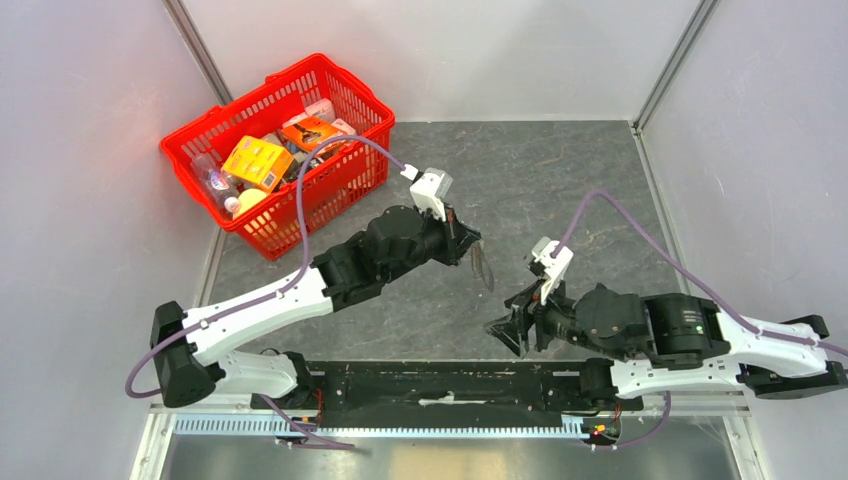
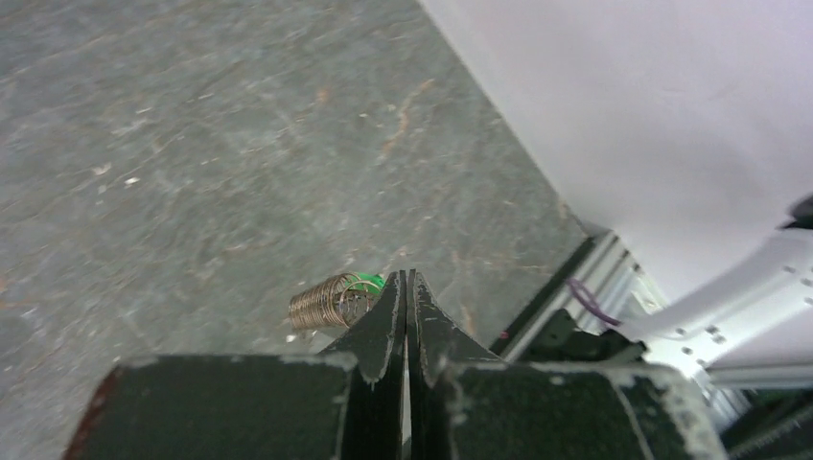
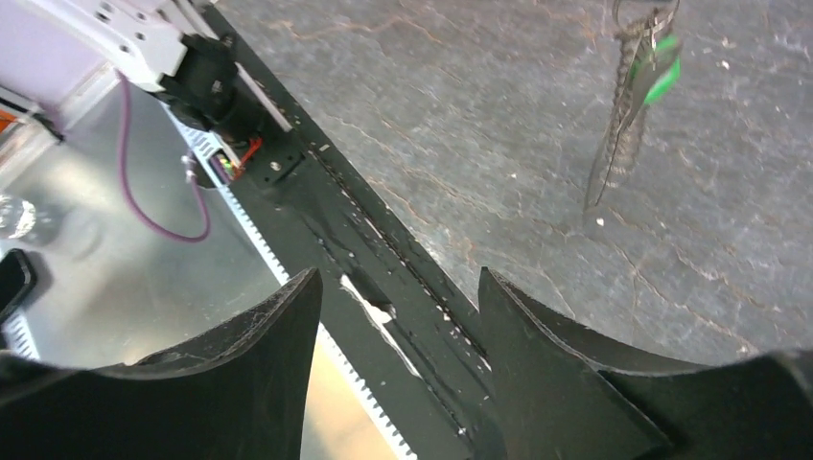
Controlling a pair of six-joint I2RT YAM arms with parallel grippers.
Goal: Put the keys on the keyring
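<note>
Looking from above, the left gripper (image 1: 470, 240) is pinched shut on the keyring (image 1: 483, 268), which dangles over the worktop (image 1: 560, 180). The right gripper (image 1: 512, 328) sits just beside it, jaws apart and empty.

From the left wrist, the green-headed key (image 2: 370, 282) lies against the ring, right at the closed jaws.

From the right wrist, ring and key hang at upper right, clear of the worktop.

Best to hold the ring steady and bring the right gripper up gently to check the key is truly threaded before letting go.
</note>
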